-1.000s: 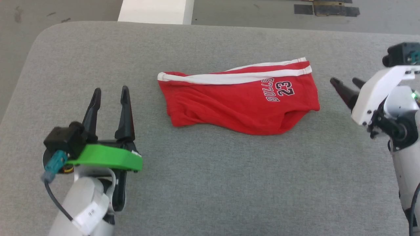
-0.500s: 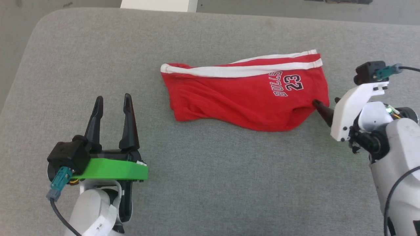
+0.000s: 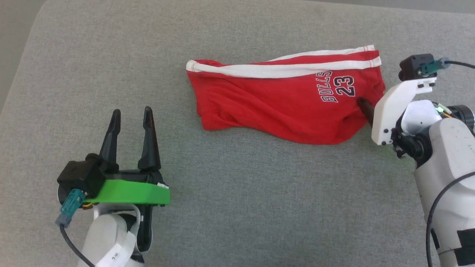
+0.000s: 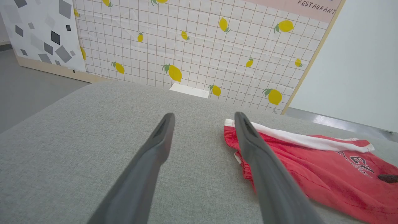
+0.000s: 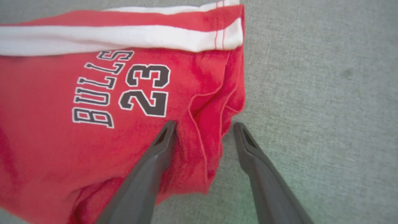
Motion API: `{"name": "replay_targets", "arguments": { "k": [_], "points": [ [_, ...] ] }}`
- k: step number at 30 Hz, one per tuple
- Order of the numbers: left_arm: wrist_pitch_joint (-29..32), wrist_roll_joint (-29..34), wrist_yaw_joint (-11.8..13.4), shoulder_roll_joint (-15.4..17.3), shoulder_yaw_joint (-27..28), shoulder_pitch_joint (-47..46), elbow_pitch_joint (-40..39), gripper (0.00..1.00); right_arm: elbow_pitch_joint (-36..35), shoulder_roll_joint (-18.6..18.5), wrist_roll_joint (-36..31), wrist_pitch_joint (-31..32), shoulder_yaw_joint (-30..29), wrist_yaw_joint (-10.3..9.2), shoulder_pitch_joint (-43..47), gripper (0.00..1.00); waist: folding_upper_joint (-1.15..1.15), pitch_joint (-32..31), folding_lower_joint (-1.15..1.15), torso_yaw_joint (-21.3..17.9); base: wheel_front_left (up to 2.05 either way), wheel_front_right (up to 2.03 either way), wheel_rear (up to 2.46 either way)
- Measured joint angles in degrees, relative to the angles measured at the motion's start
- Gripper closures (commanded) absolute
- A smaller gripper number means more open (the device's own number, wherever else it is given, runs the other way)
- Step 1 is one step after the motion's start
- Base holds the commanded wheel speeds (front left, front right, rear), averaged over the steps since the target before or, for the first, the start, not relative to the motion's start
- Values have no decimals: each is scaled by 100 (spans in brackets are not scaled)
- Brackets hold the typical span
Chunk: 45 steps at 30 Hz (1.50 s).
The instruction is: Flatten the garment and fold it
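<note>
The garment [image 3: 282, 100] is a pair of red shorts with white bands and a "BULLS 23" print, lying crumpled on the grey table [image 3: 237, 207]. My right gripper [image 5: 203, 127] is open at the shorts' right leg hem, one finger over the red cloth [image 5: 93, 133] and the other over bare table, with the folded hem edge between them. One of its dark fingers [image 3: 365, 107] lies on the shorts in the head view. My left gripper [image 3: 130, 115] stands open to the left of the garment [image 4: 311, 168], apart from it, holding nothing.
Beyond the table's far edge stands a wall panel [image 4: 202, 46] with a lemon-and-grid print, with grey floor [image 4: 28, 90] to the left. Bare grey table surface stretches in front of and to the left of the shorts.
My right gripper has moved left and down from beside the table's right side onto the shorts' right hem. The head camera has tilted down. My left gripper has moved down a little.
</note>
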Motion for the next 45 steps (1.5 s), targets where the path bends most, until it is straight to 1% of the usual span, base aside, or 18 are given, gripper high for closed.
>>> {"name": "replay_targets", "arguments": {
  "k": [1,6,9,11,13,15,18,19,23,25,27,31,33,36,37,38,45],
  "points": [
    [0,1,-24,-3,1,-1,25,0,25,0,0,0,8,0,-23,100,0,1,0,-1,0,0,0],
    [-1,-19,-92,-18,-29,-13,194,0,87,2,44,-4,46,0,-43,100,0,-51,0,-31,0,0,0],
    [44,-283,-119,-21,-200,-48,459,0,85,3,96,-27,56,0,-43,100,0,-110,0,-59,0,0,0],
    [397,-555,-124,-29,-372,-155,628,0,55,10,148,-57,80,0,-42,100,0,-157,0,-86,0,0,0],
    [895,-883,-51,-30,-542,-327,737,0,-3,9,190,-57,122,0,-42,100,0,-190,0,-118,0,0,0],
    [1464,-1173,125,-32,-747,-551,781,0,-65,3,201,-55,167,0,-43,100,0,-221,0,-151,0,0,0],
    [2268,-1392,519,-43,-993,-920,823,0,-154,-12,253,-35,231,0,-43,100,0,-240,0,-204,0,0,0],
    [2603,-1388,677,-44,-1079,-1044,873,0,-183,-18,270,-18,257,0,-43,100,0,-238,0,-221,0,0,0],
    [3490,-1271,1254,-49,-1180,-1374,1057,0,-292,-20,354,21,376,0,-43,100,0,-191,0,-284,0,0,0],
    [3855,-1195,1478,-15,-1218,-1492,1160,0,-357,-16,392,30,436,0,-43,100,0,-153,0,-320,0,0,0],
    [4072,-1125,1647,25,-1235,-1588,1273,0,-412,-19,428,53,512,0,-43,100,0,-117,0,-354,0,0,0],
    [4425,-924,1847,182,-1282,-1738,1568,0,-495,-12,508,71,621,0,-43,100,0,-47,0,-427,0,0,0],
    [4534,-925,1887,207,-1283,-1805,1647,0,-535,-14,547,71,677,0,-43,100,0,-26,0,-458,0,0,0],
    [4548,-940,1883,233,-1265,-1862,1737,0,-570,-22,598,73,746,0,-43,100,0,-1,0,-495,0,0,0],
    [4518,-957,1835,250,-1265,-1891,1796,55,-586,-31,621,74,777,0,-43,100,0,6,0,-504,0,0,0],
    [4489,-961,1802,255,-1266,-1906,1834,100,-588,-37,648,79,798,0,-43,100,0,3,0,-505,0,0,0],
    [4402,-1070,1527,268,-1281,-1975,1997,100,-598,-83,724,80,879,0,-39,100,0,-44,0,-504,0,0,0]
  ]
}}
